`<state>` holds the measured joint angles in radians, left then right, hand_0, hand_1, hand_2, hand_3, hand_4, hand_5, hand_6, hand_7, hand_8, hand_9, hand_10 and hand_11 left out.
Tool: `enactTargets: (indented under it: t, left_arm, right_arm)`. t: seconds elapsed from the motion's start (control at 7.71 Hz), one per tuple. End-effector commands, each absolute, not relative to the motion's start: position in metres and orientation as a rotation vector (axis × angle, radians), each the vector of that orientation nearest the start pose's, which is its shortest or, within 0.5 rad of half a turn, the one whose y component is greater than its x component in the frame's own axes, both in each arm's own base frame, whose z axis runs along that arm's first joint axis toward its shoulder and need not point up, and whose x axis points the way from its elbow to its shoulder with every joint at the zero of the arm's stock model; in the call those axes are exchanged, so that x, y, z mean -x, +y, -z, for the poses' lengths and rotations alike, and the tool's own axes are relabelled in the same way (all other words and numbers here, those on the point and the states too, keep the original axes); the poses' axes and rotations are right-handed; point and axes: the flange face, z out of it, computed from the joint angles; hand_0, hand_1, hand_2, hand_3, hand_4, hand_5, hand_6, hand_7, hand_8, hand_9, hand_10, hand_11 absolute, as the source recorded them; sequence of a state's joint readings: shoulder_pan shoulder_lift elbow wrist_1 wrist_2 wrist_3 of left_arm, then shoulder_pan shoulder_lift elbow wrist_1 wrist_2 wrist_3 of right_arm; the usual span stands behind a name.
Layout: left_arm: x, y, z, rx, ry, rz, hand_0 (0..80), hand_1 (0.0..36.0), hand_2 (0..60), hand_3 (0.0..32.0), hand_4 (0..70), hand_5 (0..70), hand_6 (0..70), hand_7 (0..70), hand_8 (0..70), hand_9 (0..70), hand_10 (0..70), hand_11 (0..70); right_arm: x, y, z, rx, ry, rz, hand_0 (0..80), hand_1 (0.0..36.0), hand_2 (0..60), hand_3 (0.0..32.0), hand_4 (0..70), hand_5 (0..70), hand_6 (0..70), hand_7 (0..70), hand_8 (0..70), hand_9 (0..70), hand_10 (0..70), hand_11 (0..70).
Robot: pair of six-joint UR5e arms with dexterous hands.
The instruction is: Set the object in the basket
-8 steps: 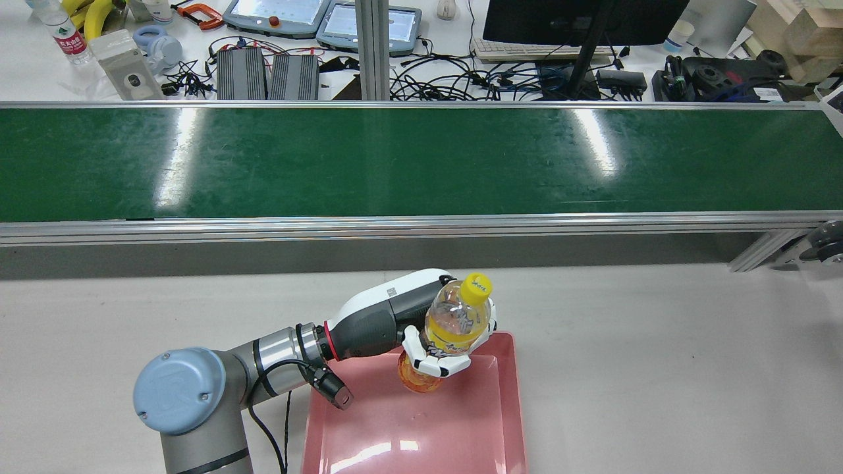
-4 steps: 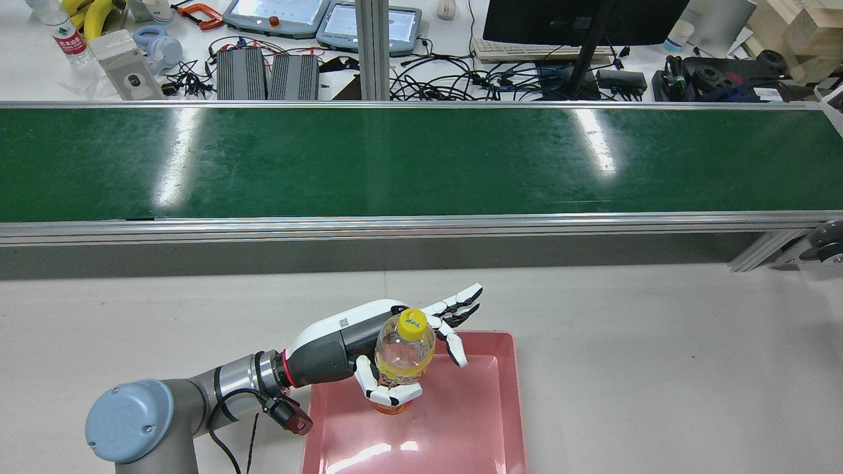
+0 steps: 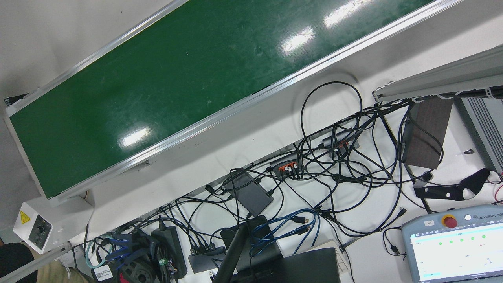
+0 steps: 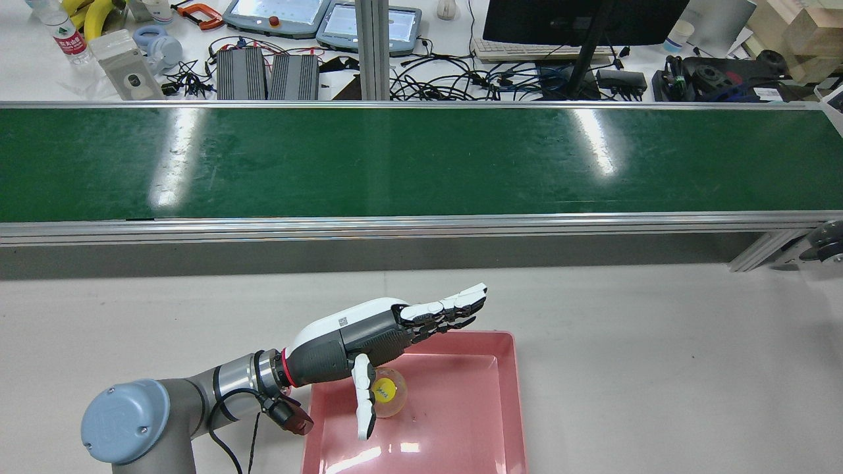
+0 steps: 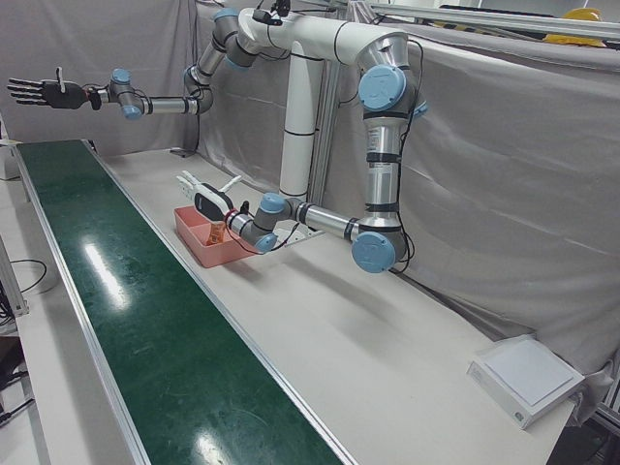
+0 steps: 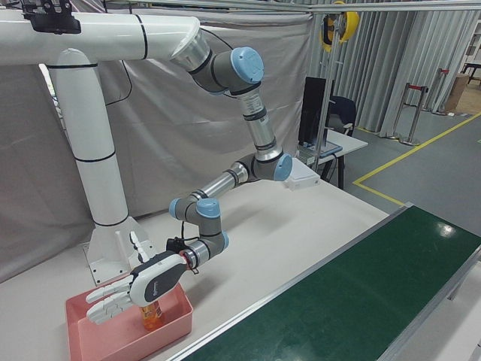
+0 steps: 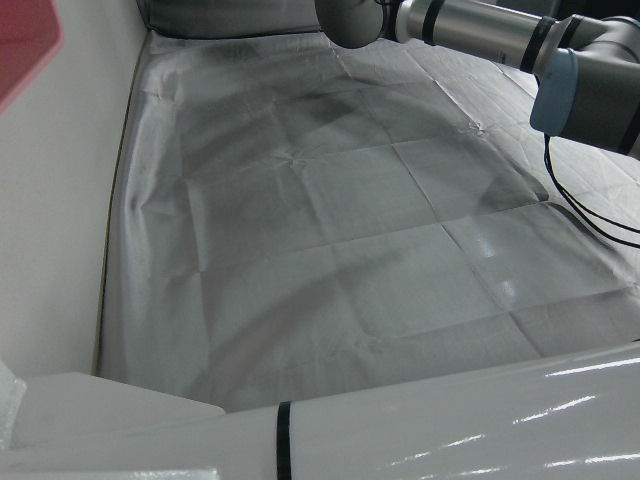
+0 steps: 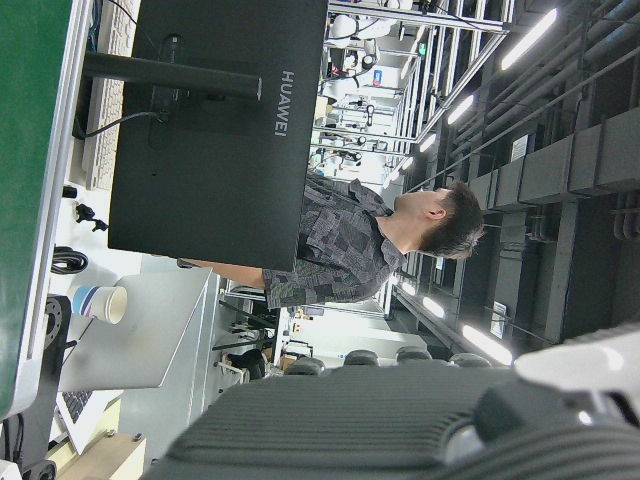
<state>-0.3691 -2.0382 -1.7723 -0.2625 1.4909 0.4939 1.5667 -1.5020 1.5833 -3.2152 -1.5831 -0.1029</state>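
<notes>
A clear bottle of orange drink with a yellow cap [image 4: 385, 392] stands upright in the pink basket [image 4: 487, 421], near its left half. My left hand [image 4: 382, 329] hovers flat over the basket's far left corner, open, fingers stretched to the right and thumb hanging beside the cap, holding nothing. In the right-front view the bottle [image 6: 152, 317] shows under the left hand [image 6: 137, 292] inside the basket [image 6: 90, 342]. In the left-front view my right hand [image 5: 37, 92] is raised high over the belt's far end, open and holding nothing.
A long green conveyor belt [image 4: 421, 161] with aluminium rails runs across beyond the basket. Past it lies a desk with cables, a monitor and teach pendants. A white box [image 5: 528, 380] sits on the table's far end. A person shows behind the monitor in the right hand view.
The left hand carried the bottle back and down over the basket, then straightened its fingers and let go. The bottle now stands lower, in the basket.
</notes>
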Motion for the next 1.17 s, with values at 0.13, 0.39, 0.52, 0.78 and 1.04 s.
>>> enactTargets:
  t: [0.13, 0.39, 0.52, 0.78, 1.04]
  left_arm:
    - [-0.539, -0.360, -0.269, 0.881, 2.470, 0.666, 49.0, 0.2, 0.0, 0.0, 13.0, 1.4, 0.0, 1.8, 3.4, 6.6, 4.6, 7.5]
    - [-0.536, -0.360, -0.266, 0.882, 2.461, 0.675, 48.7, 0.4, 0.0, 0.0, 12.7, 1.5, 0.0, 1.8, 3.3, 6.5, 4.3, 7.0]
    - [-0.535, -0.360, -0.265, 0.883, 2.462, 0.674, 48.8, 0.5, 0.0, 0.0, 12.4, 1.3, 0.0, 1.4, 3.3, 6.6, 4.2, 6.8]
    - [-0.535, -0.359, -0.264, 0.882, 2.461, 0.675, 48.7, 0.5, 0.0, 0.0, 13.0, 2.0, 0.0, 1.0, 3.6, 6.8, 4.0, 6.5]
    - [-0.534, -0.360, -0.265, 0.880, 2.452, 0.685, 48.8, 1.0, 0.0, 0.0, 13.1, 2.8, 0.0, 1.1, 4.0, 7.5, 4.1, 6.6]
  right_arm:
    - [-0.130, -0.521, -0.654, 0.100, 2.290, 2.271, 0.0, 0.0, 0.0, 0.0, 0.0, 0.0, 0.0, 0.0, 0.0, 0.0, 0.0, 0.0]
    - [-0.130, -0.521, -0.654, 0.100, 2.290, 2.271, 0.0, 0.0, 0.0, 0.0, 0.0, 0.0, 0.0, 0.0, 0.0, 0.0, 0.0, 0.0]
    - [-0.130, -0.520, -0.654, 0.098, 2.288, 2.272, 0.0, 0.0, 0.0, 0.0, 0.0, 0.0, 0.0, 0.0, 0.0, 0.0, 0.0, 0.0]
    - [-0.130, -0.520, -0.654, 0.100, 2.289, 2.273, 0.0, 0.0, 0.0, 0.0, 0.0, 0.0, 0.0, 0.0, 0.0, 0.0, 0.0, 0.0]
    - [-0.130, -0.520, -0.654, 0.100, 2.289, 2.273, 0.0, 0.0, 0.0, 0.0, 0.0, 0.0, 0.0, 0.0, 0.0, 0.0, 0.0, 0.0]
